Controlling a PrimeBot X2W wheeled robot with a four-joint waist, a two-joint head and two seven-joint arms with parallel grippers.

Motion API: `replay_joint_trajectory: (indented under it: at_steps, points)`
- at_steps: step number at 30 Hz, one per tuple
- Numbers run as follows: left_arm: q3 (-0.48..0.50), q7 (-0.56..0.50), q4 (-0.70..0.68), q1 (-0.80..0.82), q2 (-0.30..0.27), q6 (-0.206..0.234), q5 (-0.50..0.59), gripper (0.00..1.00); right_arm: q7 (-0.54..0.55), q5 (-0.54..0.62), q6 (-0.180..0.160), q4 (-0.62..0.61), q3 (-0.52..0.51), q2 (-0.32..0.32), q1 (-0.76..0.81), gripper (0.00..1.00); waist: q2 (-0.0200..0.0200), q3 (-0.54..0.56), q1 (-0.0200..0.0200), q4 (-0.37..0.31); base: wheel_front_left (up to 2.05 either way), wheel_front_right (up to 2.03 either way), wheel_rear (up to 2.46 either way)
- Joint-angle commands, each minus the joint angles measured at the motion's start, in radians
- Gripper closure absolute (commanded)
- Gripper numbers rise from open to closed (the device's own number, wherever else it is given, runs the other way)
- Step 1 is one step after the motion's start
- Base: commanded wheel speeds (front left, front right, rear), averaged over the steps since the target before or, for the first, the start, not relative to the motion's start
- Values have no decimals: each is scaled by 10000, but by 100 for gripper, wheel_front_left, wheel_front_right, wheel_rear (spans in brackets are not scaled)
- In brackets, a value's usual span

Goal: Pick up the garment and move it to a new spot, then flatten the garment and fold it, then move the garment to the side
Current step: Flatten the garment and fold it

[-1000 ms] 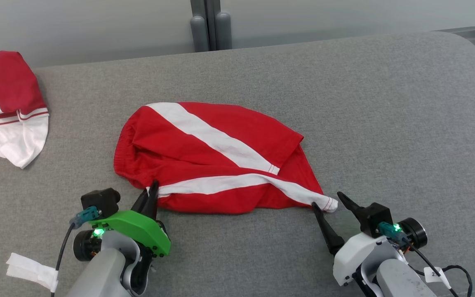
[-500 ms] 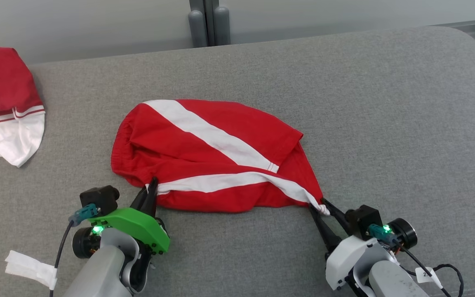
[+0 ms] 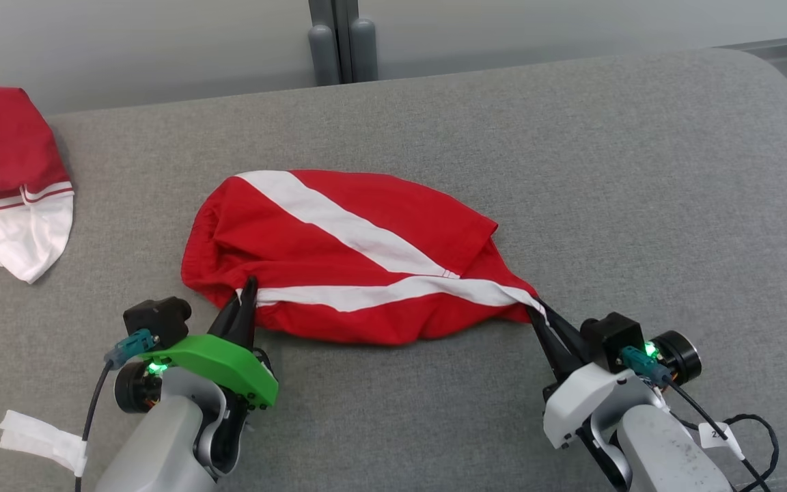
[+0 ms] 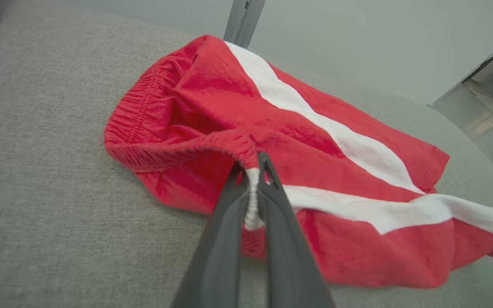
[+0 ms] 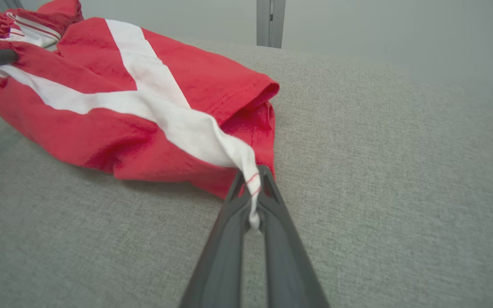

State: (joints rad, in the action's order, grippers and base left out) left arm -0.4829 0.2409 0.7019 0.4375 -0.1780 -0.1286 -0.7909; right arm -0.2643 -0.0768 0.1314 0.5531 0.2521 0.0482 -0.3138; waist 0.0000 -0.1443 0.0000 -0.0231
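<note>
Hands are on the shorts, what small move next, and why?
Probably lift both hands together: the left hand is shut on the elastic waistband and the right hand on a leg hem of the red white-striped shorts, lying crumpled on the grey fabric surface.

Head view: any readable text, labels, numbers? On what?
"2": white tag on the cable by the right arm; it seems to begin with this digit, and the rest is too small to read.
White tape on the cable by the left arm: no writing shows.
Red and white garment and second red garment: no print or label to read.
</note>
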Motion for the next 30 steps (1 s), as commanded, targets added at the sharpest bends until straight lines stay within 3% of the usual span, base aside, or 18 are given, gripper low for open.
replay_joint_trajectory:
  at_steps: [1,8,14,24,30]
  points:
    - [21,88,-177,76,-115,-36,64,100,-3,125,-12,-185,-83,39,-96,100,0,169,0,-59,0,0,0]
    - [101,211,-1578,-112,-462,-33,376,100,-2,311,-12,-1092,-395,41,-184,100,0,860,0,-214,0,0,0]
    - [133,83,-3464,-259,-1108,189,817,100,-2,422,-12,-1987,-387,175,-262,100,0,1562,0,-417,0,0,0]
    - [497,-1470,-7619,256,-2636,950,1199,100,781,45,-12,-4718,-220,1033,-613,100,0,2158,0,-770,0,0,0]
    - [782,-2672,-9141,688,-3234,1259,889,100,1729,-337,-12,-6516,-396,1404,-718,100,0,1972,0,-942,0,0,0]
